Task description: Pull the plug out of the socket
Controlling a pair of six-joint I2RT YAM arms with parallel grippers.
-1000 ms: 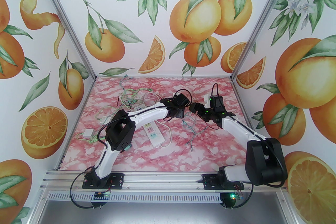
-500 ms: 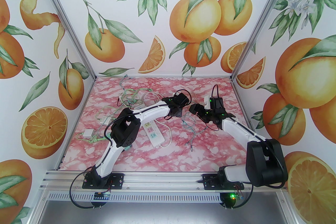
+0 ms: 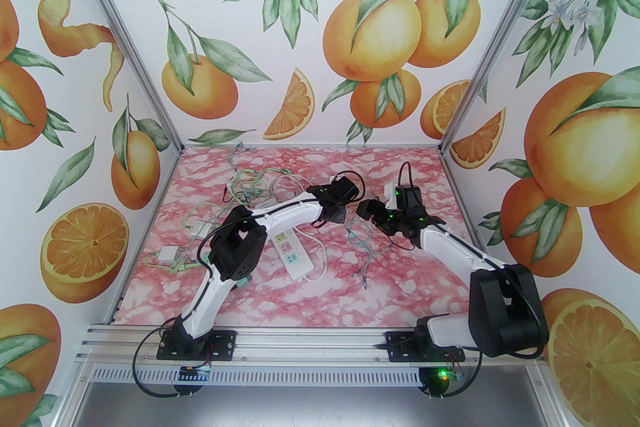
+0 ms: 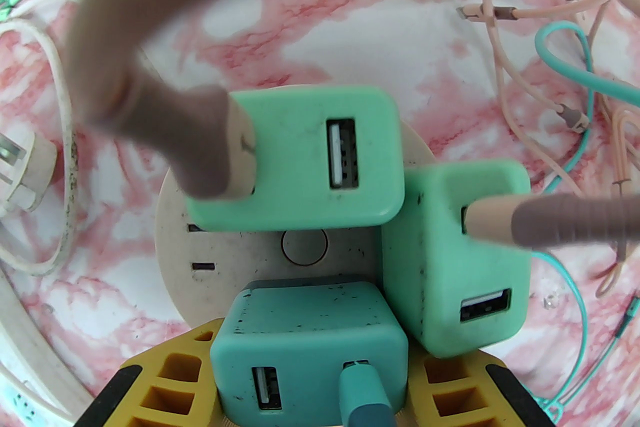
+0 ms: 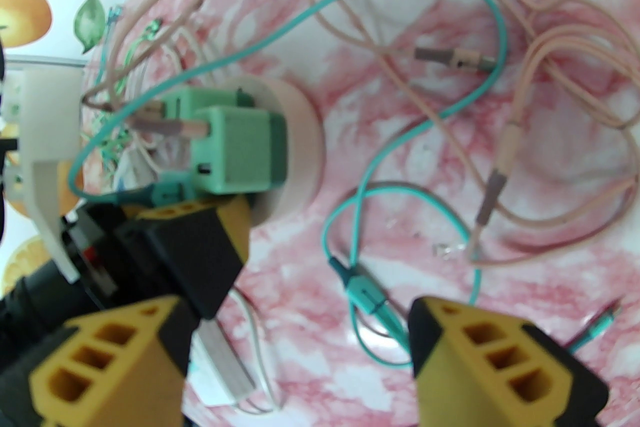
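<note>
Sitting in the round white socket (image 4: 172, 235), which lies flat on the pink marbled table (image 3: 350, 305) between the two wrists, are three boxy, round-cornered charger plugs: an upper mint plug (image 4: 320, 164), a right mint plug (image 4: 450, 260) and a darker teal plug (image 4: 300, 315) nearest the left wrist camera. The left gripper (image 4: 320, 350) has its yellow, cell-walled fingers pressed against both flanks of the teal plug, clamped on it. The right gripper (image 5: 292, 315) hangs just beside the socket, its jaws wide apart with nothing between them. A thick beige lead (image 4: 150, 89) arches out of the upper mint plug, a teal lead (image 4: 362, 395) leaves the teal plug, and thin pink cables (image 5: 550, 64) tangle over the table. A flat white power strip (image 3: 290, 255) lies partly under the left forearm.
</note>
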